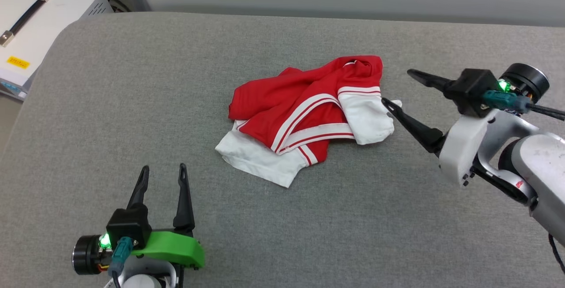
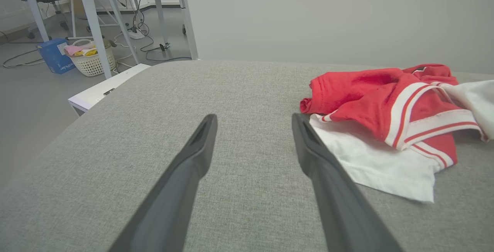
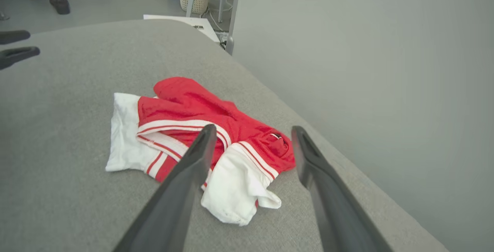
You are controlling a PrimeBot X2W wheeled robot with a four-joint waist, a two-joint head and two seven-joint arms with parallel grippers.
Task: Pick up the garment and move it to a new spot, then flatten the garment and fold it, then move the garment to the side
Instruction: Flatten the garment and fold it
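garment (image 1: 304, 111) crumpled mid-table, well apart from every edge | right gripper (image 1: 396, 86) fingers spread wide, holding nothing, one tip just beside the white sleeve (image 1: 366, 118) | left gripper (image 1: 163, 168) fingers parted, empty, near front-left corner | grey padded table (image 1: 132, 80) open on all sides of garment

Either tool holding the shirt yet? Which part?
Nothing held. Left tool open, apart from the garment; right tool open beside its white sleeve, not gripping.

We see grey fabric table (image 2: 231, 86) under our left gripper (image 2: 253, 119), pale wall (image 2: 328, 12) ahead, basket (image 2: 92, 62) on grey floor (image 2: 27, 97) far left
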